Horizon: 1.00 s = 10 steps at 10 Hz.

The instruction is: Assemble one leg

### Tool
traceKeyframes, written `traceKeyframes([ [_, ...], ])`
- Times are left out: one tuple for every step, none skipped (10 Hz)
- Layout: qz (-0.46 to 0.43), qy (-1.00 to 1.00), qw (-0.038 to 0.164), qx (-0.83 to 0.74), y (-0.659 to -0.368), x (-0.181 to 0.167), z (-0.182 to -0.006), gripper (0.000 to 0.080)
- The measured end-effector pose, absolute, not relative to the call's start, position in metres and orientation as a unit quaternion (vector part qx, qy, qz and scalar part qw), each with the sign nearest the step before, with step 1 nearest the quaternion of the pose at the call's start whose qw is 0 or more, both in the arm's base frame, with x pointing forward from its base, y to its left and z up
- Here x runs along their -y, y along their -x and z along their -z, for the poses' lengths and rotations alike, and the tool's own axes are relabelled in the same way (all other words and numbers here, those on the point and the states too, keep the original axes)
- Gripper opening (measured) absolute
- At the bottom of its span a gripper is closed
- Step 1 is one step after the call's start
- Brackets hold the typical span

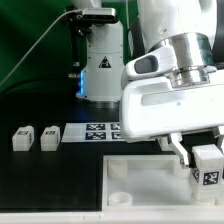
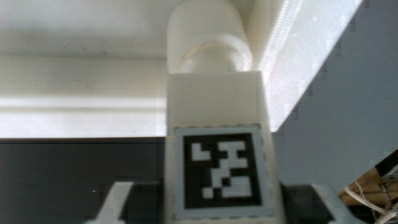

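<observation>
My gripper (image 1: 200,156) is shut on a leg (image 1: 207,166), a small white oblong block with a black-and-white tag. It holds the leg at the exterior view's right, just above the large white panel (image 1: 140,185) near its right corner. In the wrist view the gripper (image 2: 222,206) has the leg (image 2: 221,110) between its fingers (image 2: 125,203), tag facing the camera. The leg's rounded far end points at the white panel (image 2: 89,85). Whether it touches the panel I cannot tell.
Two more legs (image 1: 22,138) (image 1: 49,137) lie on the black table at the exterior view's left. The marker board (image 1: 98,131) lies beside them. A white cylindrical stand with a blue light (image 1: 101,70) rises at the back.
</observation>
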State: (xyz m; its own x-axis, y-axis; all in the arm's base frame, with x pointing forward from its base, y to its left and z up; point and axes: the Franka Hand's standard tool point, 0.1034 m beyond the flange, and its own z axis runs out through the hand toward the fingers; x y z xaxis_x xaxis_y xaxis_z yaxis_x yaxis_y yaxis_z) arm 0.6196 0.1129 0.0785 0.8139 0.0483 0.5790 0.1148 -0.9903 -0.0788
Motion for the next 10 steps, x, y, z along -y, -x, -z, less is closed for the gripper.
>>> traceKeyframes([
  [0.307,0.95,0.055,0.033,-0.6198,-0.1126,-0.0781,0.0292],
  [0.308,0.95,0.055,0.017,-0.6198,-0.1119,-0.078,0.0292],
  [0.305,0.951,0.054,0.008,-0.62,-0.1117,-0.0783,0.0292],
  [0.298,0.953,0.055,0.011,-0.6203,-0.1112,-0.078,0.0294],
  [0.292,0.955,0.055,0.011,-0.6185,-0.1113,-0.0751,0.0294],
  [0.291,0.955,0.055,0.011,-0.6184,-0.1115,-0.0749,0.0512],
  [0.291,0.955,0.055,0.011,-0.6182,-0.1114,-0.0746,0.0512],
  [0.29,0.955,0.055,0.011,-0.618,-0.1114,-0.0742,0.062],
  [0.29,0.955,0.055,0.011,-0.6178,-0.1114,-0.074,0.064],
  [0.29,0.955,0.055,0.011,-0.6177,-0.1114,-0.0739,0.064],
])
